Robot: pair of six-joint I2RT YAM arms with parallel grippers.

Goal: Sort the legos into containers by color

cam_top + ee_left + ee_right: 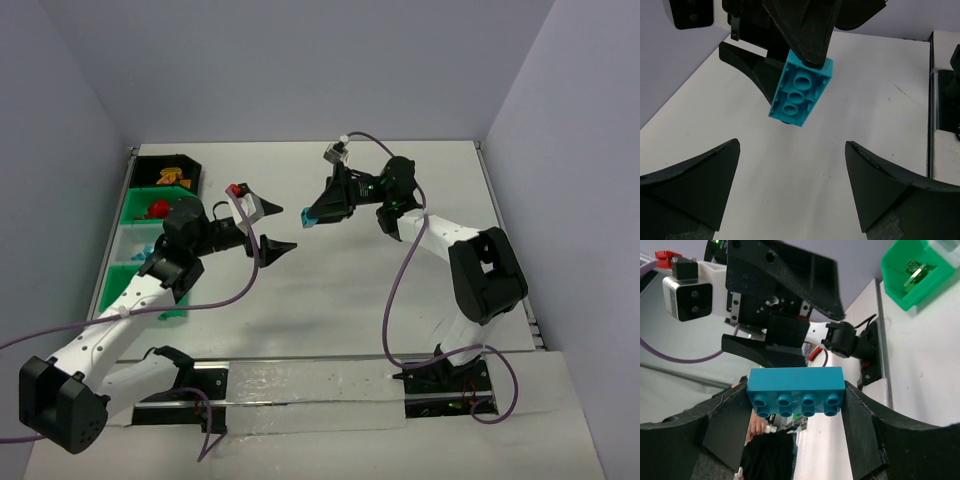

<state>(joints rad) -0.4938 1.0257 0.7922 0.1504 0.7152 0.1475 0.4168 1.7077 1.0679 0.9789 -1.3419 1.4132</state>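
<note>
My right gripper (pixel 318 210) is shut on a teal-blue lego (pixel 309 216) and holds it in the air above the table's middle. In the right wrist view the lego (pixel 796 385) sits across between the two fingers (pixel 867 425), studs facing the camera. My left gripper (pixel 272 227) is open and empty, just left of the lego and facing it. In the left wrist view the lego (pixel 800 95) hangs from the right gripper's fingers, ahead of my left fingertips (pixel 860 165) and apart from them. The containers stand in a row at the left edge.
The black bin (pixel 150 165) holds yellow-orange legos (pixel 170 178). The green bin (pixel 133 213) beside it holds red legos (pixel 157 208). A pale bin (pixel 122 245) holds teal pieces. Another green bin (pixel 112 290) is partly hidden by my left arm. A green bin (pixel 915 277) shows in the right wrist view.
</note>
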